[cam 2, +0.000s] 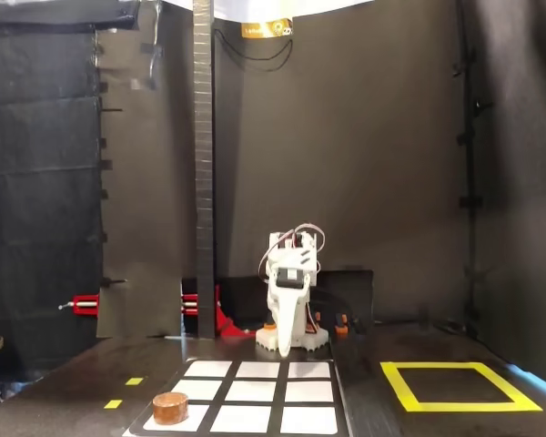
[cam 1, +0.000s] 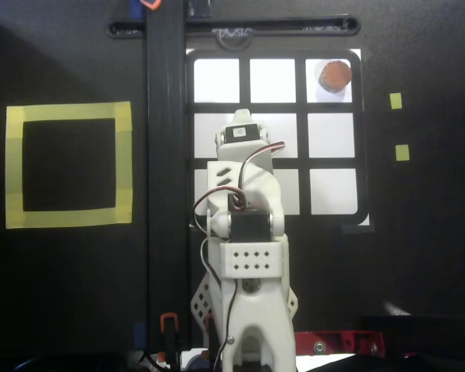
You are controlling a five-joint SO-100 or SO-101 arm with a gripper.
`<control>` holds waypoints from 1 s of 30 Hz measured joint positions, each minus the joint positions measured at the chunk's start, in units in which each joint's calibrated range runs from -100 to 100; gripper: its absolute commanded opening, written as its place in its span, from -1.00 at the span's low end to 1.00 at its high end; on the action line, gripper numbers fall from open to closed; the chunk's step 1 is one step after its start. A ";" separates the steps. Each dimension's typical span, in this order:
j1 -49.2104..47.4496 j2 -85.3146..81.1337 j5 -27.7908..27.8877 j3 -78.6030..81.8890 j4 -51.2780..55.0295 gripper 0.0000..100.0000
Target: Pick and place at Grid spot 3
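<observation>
White printed arm (cam 1: 244, 232) — black servos, red-black cables.

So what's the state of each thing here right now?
Brown puck: upright, resting in Grid spot 3, nothing holding it.
Robot arm: folded back over the grid's near rows, well apart from the puck.
Jaws: shut.
Yellow-tape square: nothing inside.

The black worktop (cam 1: 70, 302) carries a white nine-cell grid (cam 1: 277, 136) with black bars and, well apart to its left in the overhead view, a yellow tape square outline (cam 1: 68, 165). A brown cylindrical block (cam 1: 335, 74) stands on Grid spot 3 (cam 1: 349, 89), the top-right cell. Two small yellow tape markers (cam 1: 396, 101) lie right of the grid.
</observation>
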 measured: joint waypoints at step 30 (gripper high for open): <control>0.74 0.00 0.05 0.27 0.00 -0.99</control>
